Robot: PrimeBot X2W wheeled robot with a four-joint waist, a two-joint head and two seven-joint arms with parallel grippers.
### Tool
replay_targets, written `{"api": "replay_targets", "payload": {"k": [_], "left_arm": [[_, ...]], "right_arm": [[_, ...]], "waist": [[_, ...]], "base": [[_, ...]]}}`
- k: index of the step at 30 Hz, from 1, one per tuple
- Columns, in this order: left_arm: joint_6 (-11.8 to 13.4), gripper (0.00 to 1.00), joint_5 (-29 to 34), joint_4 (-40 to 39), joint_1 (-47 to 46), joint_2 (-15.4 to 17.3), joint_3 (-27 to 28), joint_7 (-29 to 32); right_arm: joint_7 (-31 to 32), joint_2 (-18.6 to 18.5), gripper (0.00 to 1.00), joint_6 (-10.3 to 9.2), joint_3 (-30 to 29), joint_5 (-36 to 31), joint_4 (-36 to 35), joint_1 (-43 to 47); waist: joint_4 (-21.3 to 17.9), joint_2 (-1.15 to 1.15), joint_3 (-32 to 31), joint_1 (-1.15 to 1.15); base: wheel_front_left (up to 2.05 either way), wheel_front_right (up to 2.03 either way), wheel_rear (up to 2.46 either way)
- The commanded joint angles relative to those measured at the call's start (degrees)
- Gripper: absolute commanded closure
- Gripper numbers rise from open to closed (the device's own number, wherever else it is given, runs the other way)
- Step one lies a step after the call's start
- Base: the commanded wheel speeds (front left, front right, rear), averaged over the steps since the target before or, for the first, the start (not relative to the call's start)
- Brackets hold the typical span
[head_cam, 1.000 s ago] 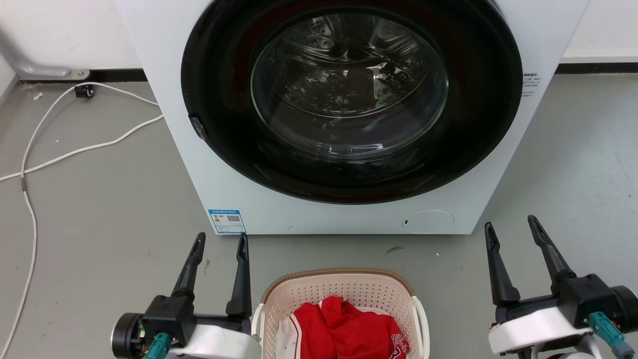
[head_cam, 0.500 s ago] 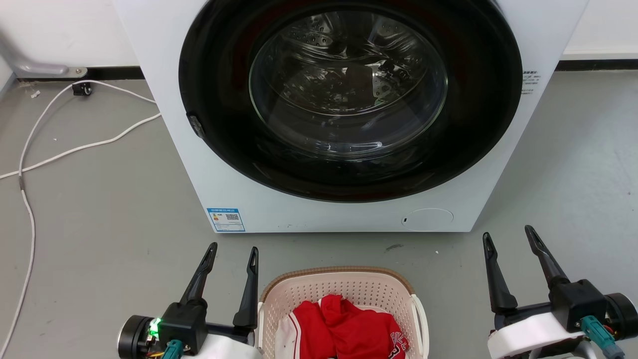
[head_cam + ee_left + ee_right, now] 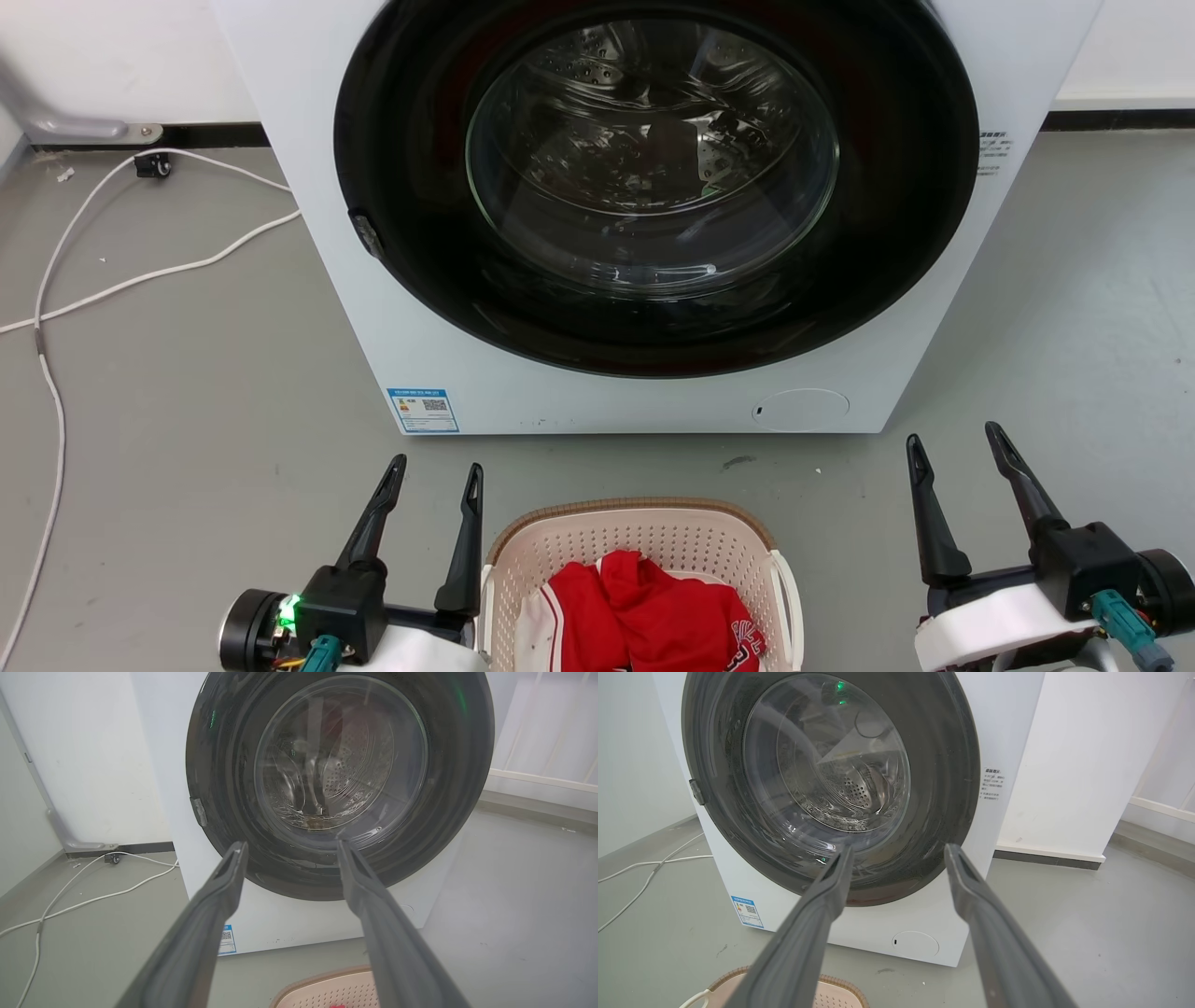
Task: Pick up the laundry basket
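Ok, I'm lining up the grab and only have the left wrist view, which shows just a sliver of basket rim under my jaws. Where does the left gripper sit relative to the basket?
Observer: In the head view, the left gripper sits just left of the laundry basket, jaws open, close beside its white left handle.
Operator: And the other arm?
Observer: The right gripper is farther out, jaws open, with bare floor between it and the right handle.
Operator: Is the basket loaded?
Observer: Yes, red clothing with white trim lies inside it.
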Motion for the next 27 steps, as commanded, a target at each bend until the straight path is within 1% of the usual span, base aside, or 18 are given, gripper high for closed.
{"api": "replay_targets", "payload": {"k": [1, 8, 12, 17, 18, 23, 27], "left_arm": [[-0.06, 0.0, 0.29, -0.13, 0.12, -0.07, 0.21, -0.16], [0.41, 0.0, -0.47, 1.44, -0.3, -0.12, 0.57, -0.16], [0.77, 0.0, -0.3, 4.38, -1.67, -0.13, 0.33, -0.15], [0.87, 0.0, 0.2, 10.91, -6.14, -0.11, -0.04, -0.15], [0.87, 0.0, 0.2, 10.91, -6.14, -0.11, -0.04, -0.15], [0.58, 0.0, -0.01, 20.03, -11.88, -0.08, 0.44, -0.15], [-0.63, 0.0, 0.9, 26.47, -17.33, 1.27, 0.08, -0.15]], "right_arm": [[-0.12, -0.05, 0.0, -0.02, -0.03, 0.55, -0.1, -0.54], [-0.12, -0.05, 0.0, -0.02, -0.35, 0.82, 1.16, -0.84], [0.05, -0.04, 0.0, -0.02, -0.69, 1.08, 4.79, -2.44], [1.48, -0.03, 0.0, -0.02, -1.0, 0.37, 9.05, -6.29], [1.48, -0.03, 0.0, -0.02, -1.0, 0.37, 9.05, -6.29], [2.12, -0.05, 0.0, -0.02, -0.81, -0.03, 13.59, -11.35], [2.97, -0.02, 0.0, -0.02, -0.67, 0.08, 18.05, -16.59]], "waist": [[-0.02, 0.0, 0.18, 0.0], [-0.09, 0.0, 1.62, 0.0], [-0.16, 0.0, 4.29, 0.0], [0.13, 0.0, 10.29, 0.0], [0.13, 0.0, 10.29, 0.0], [-0.5, 0.0, 15.75, 0.0], [-0.73, 0.0, 21.01, 0.0]], "base": [[0.0, 0.0, 0.0], [0.0, 0.0, 0.0], [0.0, 0.0, 0.0], [0.0, 0.0, 0.0], [0.0, 0.0, 0.0], [0.0, 0.0, 0.0], [0.0, 0.0, 0.0]]}}
